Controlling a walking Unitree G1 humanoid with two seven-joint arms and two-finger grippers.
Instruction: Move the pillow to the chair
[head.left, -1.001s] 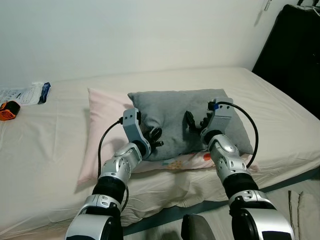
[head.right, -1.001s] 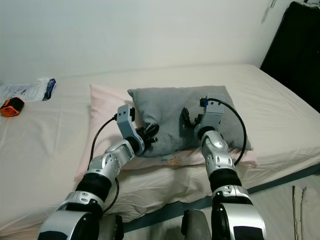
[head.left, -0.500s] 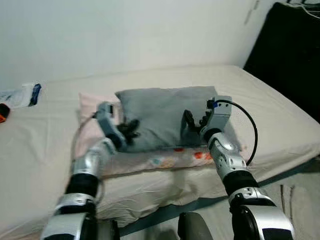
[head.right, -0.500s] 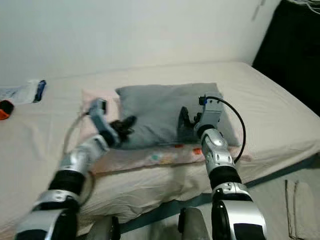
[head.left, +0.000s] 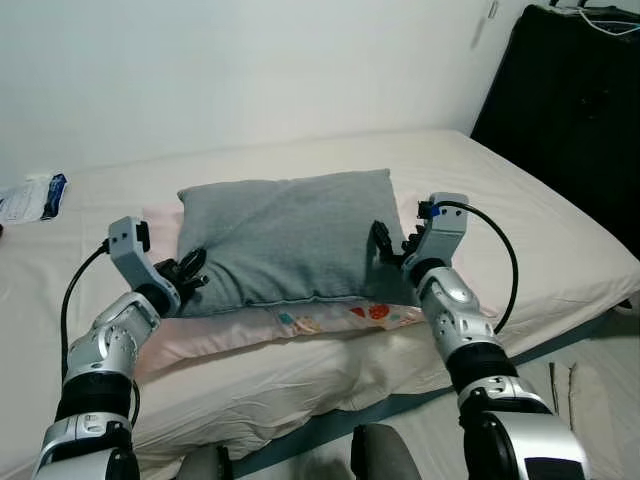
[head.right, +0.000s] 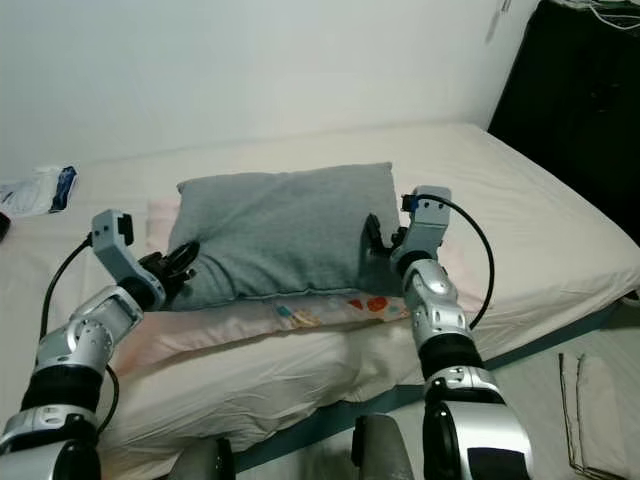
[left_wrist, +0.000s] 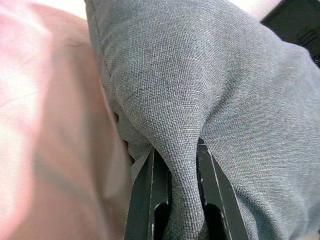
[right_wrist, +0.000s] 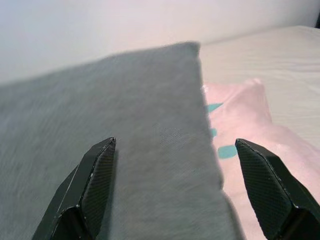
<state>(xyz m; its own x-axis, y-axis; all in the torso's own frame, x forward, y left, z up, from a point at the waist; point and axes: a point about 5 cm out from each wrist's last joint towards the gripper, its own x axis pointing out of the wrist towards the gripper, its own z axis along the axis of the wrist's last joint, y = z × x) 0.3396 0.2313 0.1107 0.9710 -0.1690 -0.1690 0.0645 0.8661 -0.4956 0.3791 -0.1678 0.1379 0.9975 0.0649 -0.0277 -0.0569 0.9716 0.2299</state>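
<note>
A grey pillow (head.left: 285, 238) lies on top of a pink patterned pillow (head.left: 330, 318) on the bed. My left gripper (head.left: 188, 275) is shut on a fold of the grey pillow (left_wrist: 210, 90) at its left front corner; the wrist view shows fabric pinched between the black fingers (left_wrist: 150, 200). My right gripper (head.left: 392, 245) is open at the pillow's right edge. In the right wrist view its fingers (right_wrist: 92, 185) stand wide apart, with the pillow's (right_wrist: 125, 130) right edge between them.
The bed (head.left: 540, 230) with a cream sheet runs across the view, its front edge near my body. A black object (head.left: 570, 110) stands at the right against the white wall. A plastic packet (head.left: 35, 195) lies at the bed's far left. Floor (head.right: 600, 400) shows at bottom right.
The camera has shifted. My left gripper has moved out to the pillow's left corner and pinched it. The grey pillow now lies further left on the pink one. The right gripper stays open.
</note>
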